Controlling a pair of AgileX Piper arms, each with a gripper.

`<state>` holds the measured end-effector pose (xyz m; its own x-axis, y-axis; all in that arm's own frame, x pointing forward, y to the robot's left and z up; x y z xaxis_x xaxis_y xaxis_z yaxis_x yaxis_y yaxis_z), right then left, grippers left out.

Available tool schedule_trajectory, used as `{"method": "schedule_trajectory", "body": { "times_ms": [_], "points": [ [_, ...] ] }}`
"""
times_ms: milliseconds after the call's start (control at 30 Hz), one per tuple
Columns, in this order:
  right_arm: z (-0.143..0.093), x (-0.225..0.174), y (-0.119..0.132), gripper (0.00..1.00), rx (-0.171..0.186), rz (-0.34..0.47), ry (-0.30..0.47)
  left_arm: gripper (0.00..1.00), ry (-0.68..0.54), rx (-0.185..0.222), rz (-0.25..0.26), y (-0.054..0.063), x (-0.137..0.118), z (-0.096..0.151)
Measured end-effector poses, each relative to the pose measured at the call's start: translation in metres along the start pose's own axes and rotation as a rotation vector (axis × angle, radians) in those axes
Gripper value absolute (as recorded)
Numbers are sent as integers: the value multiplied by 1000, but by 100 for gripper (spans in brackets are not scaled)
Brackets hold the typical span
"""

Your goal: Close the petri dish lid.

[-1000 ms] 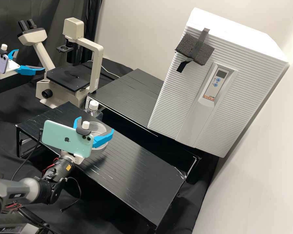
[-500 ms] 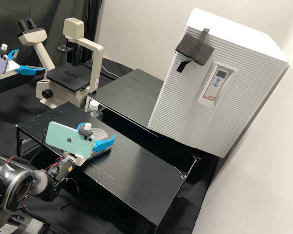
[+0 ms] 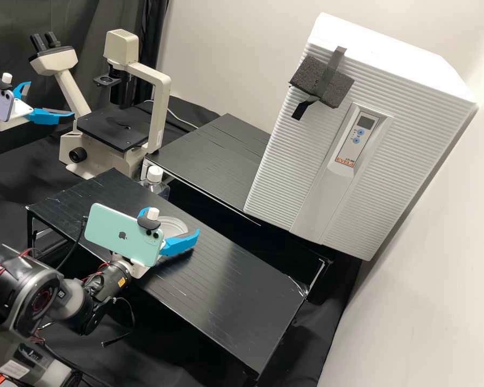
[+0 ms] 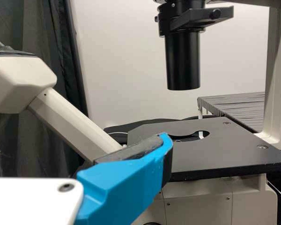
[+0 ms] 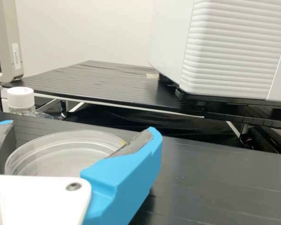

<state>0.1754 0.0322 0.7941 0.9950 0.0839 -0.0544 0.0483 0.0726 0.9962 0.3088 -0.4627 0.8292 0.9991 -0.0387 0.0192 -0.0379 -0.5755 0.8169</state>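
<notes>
The petri dish (image 5: 61,157) looks clear, round and shallow, its pale rim showing nested rings and a small yellowish mark. It is level above or on the black bench (image 3: 242,290), grasped between the right gripper's (image 3: 172,221) two fingers. The left gripper (image 3: 49,99), spread and unladen, is near the microscope (image 3: 161,107).

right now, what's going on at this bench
The right gripper seems to be holding a clear round petri dish part between its fingers, over the black bench. I can't tell whether it is the lid or whether the dish is closed. The left gripper is open and holds nothing, in front of the microscope.
</notes>
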Motion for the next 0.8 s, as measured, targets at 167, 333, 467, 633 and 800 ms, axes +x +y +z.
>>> {"method": "schedule_trajectory", "body": {
  "times_ms": [167,333,467,633,800],
  "points": [
    [3,1,1,100,-14,-3,8,100,0,0,0,0,0,0],
    [4,2,1,100,-6,-7,9,100,0,0,0,0,0,0],
    [4,2,1,100,-2,-7,9,100,0,0,0,0,0,0],
    [0,-2,6,100,5,20,24,100,0,0,0,0,0,0],
    [-5,-8,17,100,20,67,42,100,0,0,0,0,0,0]
  ]
}}
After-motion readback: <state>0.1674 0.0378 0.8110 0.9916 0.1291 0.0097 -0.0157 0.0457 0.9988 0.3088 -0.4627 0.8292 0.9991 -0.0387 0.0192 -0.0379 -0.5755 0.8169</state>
